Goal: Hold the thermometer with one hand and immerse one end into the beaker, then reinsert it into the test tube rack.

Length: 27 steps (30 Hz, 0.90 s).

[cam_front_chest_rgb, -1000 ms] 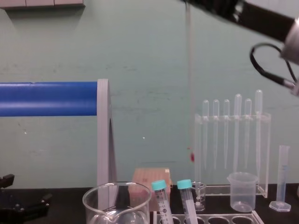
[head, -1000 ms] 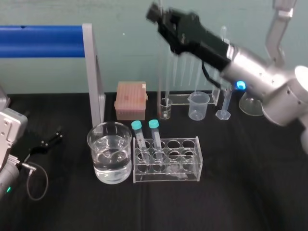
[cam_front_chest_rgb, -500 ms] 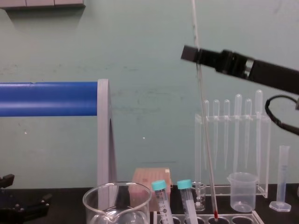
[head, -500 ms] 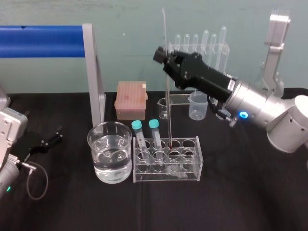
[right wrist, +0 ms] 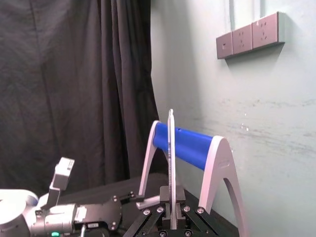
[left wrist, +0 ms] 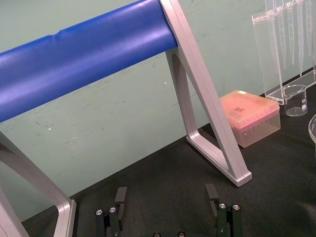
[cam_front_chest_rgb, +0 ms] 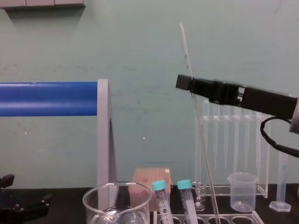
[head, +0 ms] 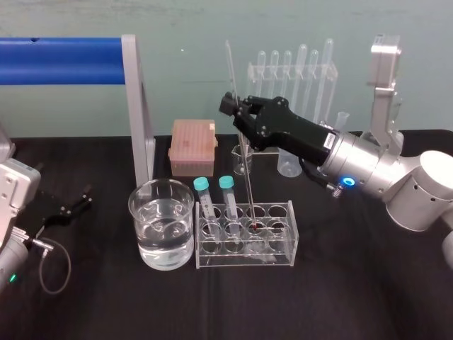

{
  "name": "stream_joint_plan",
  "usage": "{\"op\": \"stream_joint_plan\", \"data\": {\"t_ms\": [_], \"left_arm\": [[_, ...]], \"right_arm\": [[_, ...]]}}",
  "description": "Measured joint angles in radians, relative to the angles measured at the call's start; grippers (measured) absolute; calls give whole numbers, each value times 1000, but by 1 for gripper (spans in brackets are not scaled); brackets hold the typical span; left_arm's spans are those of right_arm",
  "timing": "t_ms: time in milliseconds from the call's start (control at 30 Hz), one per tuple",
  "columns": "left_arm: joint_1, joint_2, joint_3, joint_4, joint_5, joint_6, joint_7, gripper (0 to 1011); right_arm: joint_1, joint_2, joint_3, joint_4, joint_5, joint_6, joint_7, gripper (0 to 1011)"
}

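My right gripper (head: pixel 232 106) hangs above the back of the test tube rack (head: pixel 279 256), shut on the thermometer (head: pixel 246 178). The thin glass rod leans a little, its red tip down inside a hole in the rack's middle. The chest view shows the rod (cam_front_chest_rgb: pixel 204 142) passing through the black fingers of the right gripper (cam_front_chest_rgb: pixel 184 83), with its upper end well above them. From the right wrist, the rod (right wrist: pixel 171 163) rises straight out of the closed gripper (right wrist: pixel 171 210). The beaker (head: pixel 161 227), part full of water, stands left of the rack. My left gripper (left wrist: pixel 166 197) rests open at the far left.
Two teal-capped tubes (head: pixel 202 185) stand in the rack's left holes. Behind it are a pink tip box (head: pixel 192 146), a small glass beaker (head: pixel 242 161) and a clear pipette stand (head: pixel 297 71). A blue bar on a grey frame (head: pixel 134 106) spans the left.
My right gripper has come straight down from high above the table, lowering the thermometer's red tip into a hole of the rack. The rod now leans more. The left arm is unmoved.
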Motion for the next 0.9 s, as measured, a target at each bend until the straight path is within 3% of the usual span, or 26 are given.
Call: {"op": "stream_joint_plan", "data": {"t_ms": [500,900], "left_arm": [[0,0,0,0,0,0,0,1008],[0,0,0,0,0,0,0,1008]], "right_arm": [[20,-9,-43,63,-72,2,43,57],[20,-23,-50,96,-100,7,41,57]]}}
